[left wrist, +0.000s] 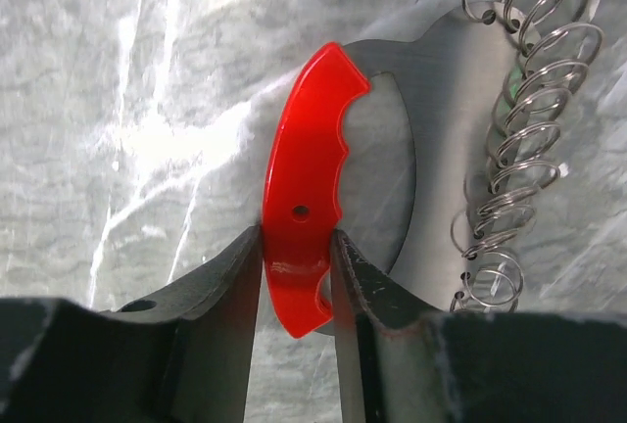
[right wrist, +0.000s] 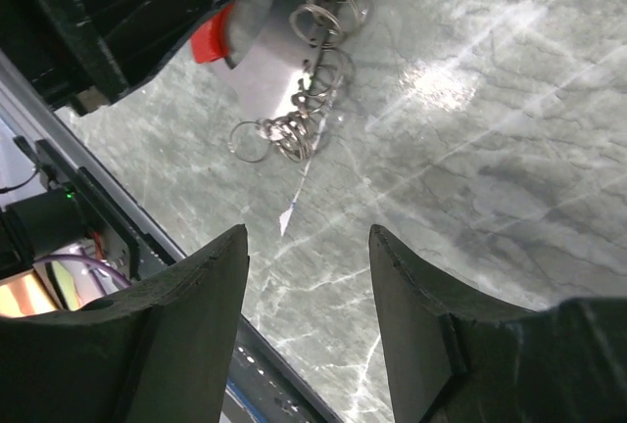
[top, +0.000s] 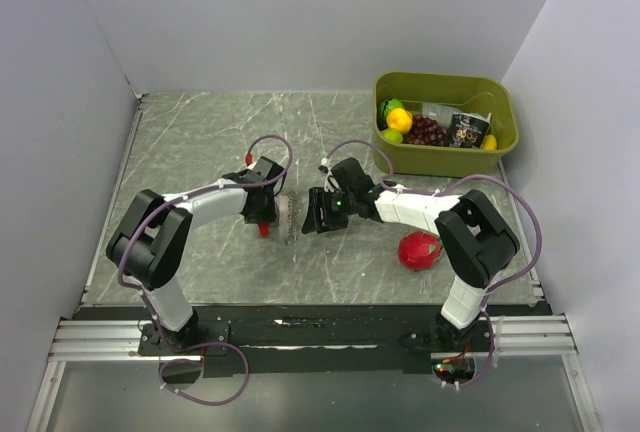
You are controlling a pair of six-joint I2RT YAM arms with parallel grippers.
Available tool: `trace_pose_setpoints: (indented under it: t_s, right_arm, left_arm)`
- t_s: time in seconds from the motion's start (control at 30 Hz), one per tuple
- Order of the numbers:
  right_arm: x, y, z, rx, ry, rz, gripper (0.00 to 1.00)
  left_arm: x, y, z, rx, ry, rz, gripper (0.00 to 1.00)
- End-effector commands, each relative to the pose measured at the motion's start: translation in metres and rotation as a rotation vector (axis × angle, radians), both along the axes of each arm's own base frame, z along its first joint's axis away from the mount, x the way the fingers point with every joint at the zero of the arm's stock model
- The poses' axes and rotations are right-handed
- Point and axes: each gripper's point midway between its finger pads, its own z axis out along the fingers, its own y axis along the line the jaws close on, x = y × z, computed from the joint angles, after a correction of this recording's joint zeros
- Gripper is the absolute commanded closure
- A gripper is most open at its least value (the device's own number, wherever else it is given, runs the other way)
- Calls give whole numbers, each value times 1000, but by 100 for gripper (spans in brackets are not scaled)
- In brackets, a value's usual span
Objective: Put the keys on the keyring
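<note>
The keys are a curved red piece [left wrist: 304, 178] joined to a silvery-grey metal strip [left wrist: 446, 129] with several wire rings [left wrist: 524, 139] along its edge. They lie on the marble table between the arms [top: 285, 220]. My left gripper [left wrist: 297, 237] is shut on the lower end of the red piece; it also shows in the top view [top: 263, 218]. My right gripper [right wrist: 309, 247] is open and empty, just right of the strip in the top view [top: 316, 210]. A small thin ring [right wrist: 248, 141], perhaps the keyring, sits at the near end of the ring cluster [right wrist: 313, 90]; I cannot tell if it is attached.
A round red fruit with green leaves [top: 420, 250] lies by the right arm. A green bin [top: 440, 82] with fruit and a packet stands at the back right. Grey walls close in the table on three sides.
</note>
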Motion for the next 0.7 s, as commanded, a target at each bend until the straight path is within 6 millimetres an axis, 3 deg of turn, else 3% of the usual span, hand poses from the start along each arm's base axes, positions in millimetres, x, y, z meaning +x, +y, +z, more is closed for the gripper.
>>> trace_pose_setpoints:
  t_s: [0.0,0.17,0.47,0.57,0.6,0.67]
  right_arm:
    - [7,-6,15,-6,-61,-2,40]
    - [6,-9,19,-17,-80,4,39]
    - [8,-13,30,-25,-124,11,38]
    - [8,-13,32,-26,-137,18,38]
    - [8,-13,33,-25,-139,19,37]
    - [8,-14,32,-29,-143,28,37]
  left_arm:
    - [-62,20,-28,68,213,5,67]
    - [-70,16,-28,78,210,-18,67]
    - [-71,18,-3,101,142,-31,63]
    - [-66,19,10,99,108,-31,53]
    - [-64,18,15,93,92,-32,42]
    - [-59,18,23,91,63,-24,33]
